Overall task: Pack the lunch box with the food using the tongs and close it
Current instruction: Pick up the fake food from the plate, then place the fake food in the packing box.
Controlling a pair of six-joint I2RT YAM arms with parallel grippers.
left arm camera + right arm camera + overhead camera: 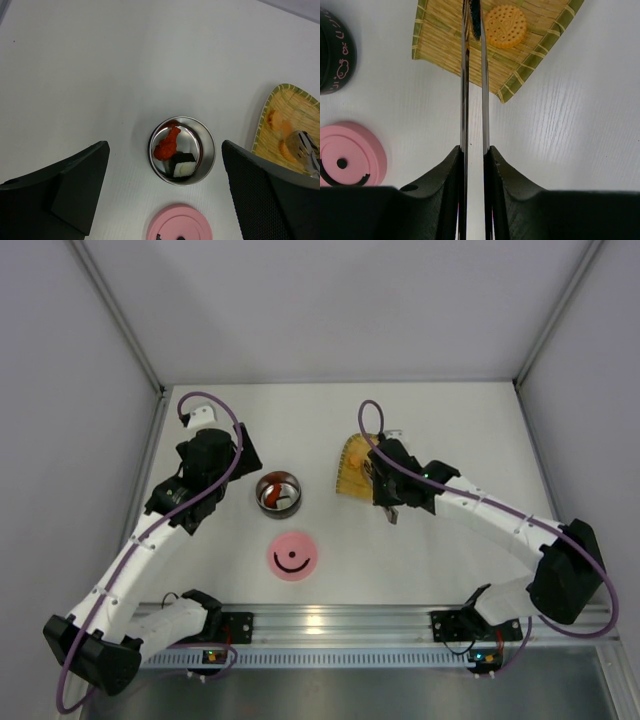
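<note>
Boxed in by pale grey walls [330,300].
Lay softly lit over a white table [470,420], edged in front by a ribbed aluminium rail [330,625].

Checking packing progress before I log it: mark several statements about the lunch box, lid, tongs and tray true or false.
1. The lid covers the lunch box. False: it lies on the table beside it.
2. The lunch box holds a red piece and a dark-and-white piece. True.
3. The right gripper grips the tongs. True.
4. The yellow tray is bare. False: an orange biscuit lies on it.
</note>
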